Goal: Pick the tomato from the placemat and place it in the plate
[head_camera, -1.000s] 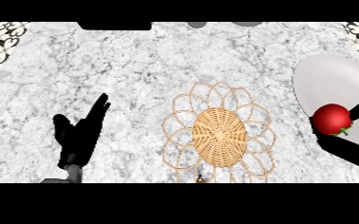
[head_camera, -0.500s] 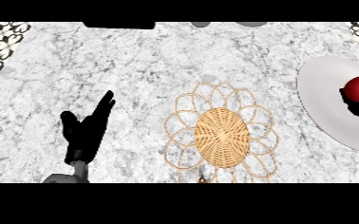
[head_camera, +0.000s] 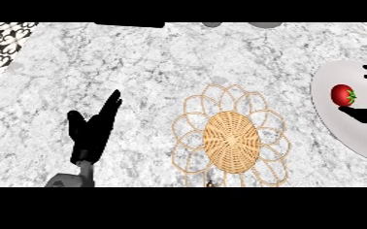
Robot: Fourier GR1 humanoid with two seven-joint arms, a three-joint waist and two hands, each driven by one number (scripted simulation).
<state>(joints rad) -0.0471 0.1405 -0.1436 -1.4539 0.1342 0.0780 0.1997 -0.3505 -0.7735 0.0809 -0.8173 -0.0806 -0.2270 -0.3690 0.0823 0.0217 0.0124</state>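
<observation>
White marble-patterned table (head_camera: 179,63) fills the view, with a woven wicker placemat (head_camera: 231,139) of looped petals lying near the lower middle.

The left robot hand (head_camera: 93,128) shows at the lower left, fingers straight and pointing up, holding nothing and touching nothing but resting over the bare table. It is well apart from everything the task concerns: the placemat lies off to its right, and the white plate (head_camera: 337,126) lies farther right again, cut by the view's right edge.

The tomato (head_camera: 343,95) is red with a small green stem and sits within the plate's outline, well to the right of the left robot hand. Whether it rests on the plate or hangs just above it cannot be told.

Dark shapes show at the right edge just below and above the tomato, most likely part of the right robot hand (head_camera: 356,113); so little of it is in view that I cannot tell whether it is open or closed, or whether it touches the tomato.

Judging by how things lie, the task is at its placing step, nearly done: the placemat carries nothing. The next move likely calls for the right robot hand to let go, if it holds at all, and draw clear without nudging the tomato off the plate.
</observation>
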